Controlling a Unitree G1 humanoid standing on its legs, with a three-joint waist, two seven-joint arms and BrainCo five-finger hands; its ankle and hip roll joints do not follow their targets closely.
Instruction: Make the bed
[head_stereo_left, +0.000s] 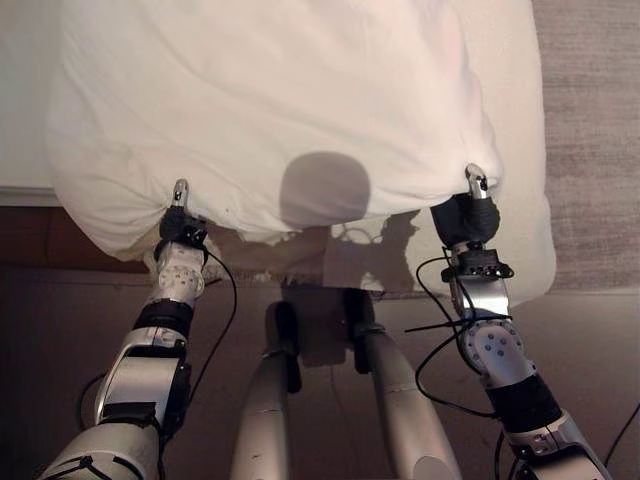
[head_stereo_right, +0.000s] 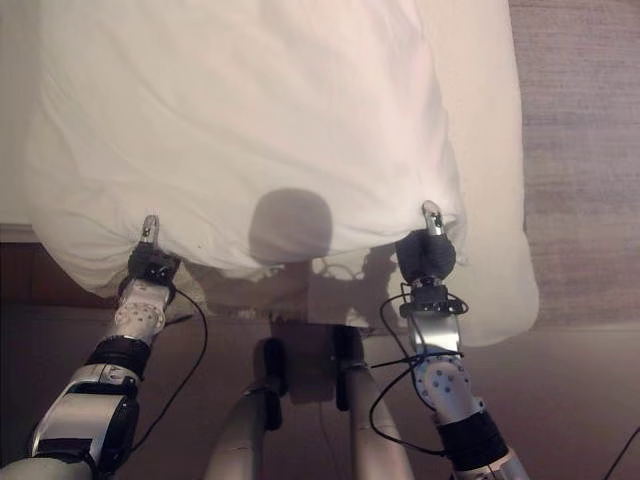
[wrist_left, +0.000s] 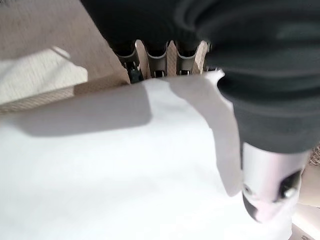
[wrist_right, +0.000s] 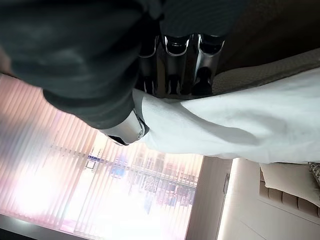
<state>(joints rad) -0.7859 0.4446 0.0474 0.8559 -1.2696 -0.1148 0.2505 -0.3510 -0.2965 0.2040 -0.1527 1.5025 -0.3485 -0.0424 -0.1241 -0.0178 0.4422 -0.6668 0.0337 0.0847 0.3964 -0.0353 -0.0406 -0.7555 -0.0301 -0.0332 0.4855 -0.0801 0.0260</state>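
Left eye view shows left hand (head_stereo_left: 181, 222) open and right hand (head_stereo_left: 473, 208) pinching the duvet (head_stereo_left: 290, 110) edge, spreading unfinished.

Fingers (wrist_left: 156, 55) tucked under duvet (head_stereo_left: 300, 100)

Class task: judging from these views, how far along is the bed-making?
Done: one corner gripped. The left robot hand is open and the right robot hand pinches the near edge of the white duvet. In hand: it is held lifted and bunched. Left: spreading it flat over the bed.
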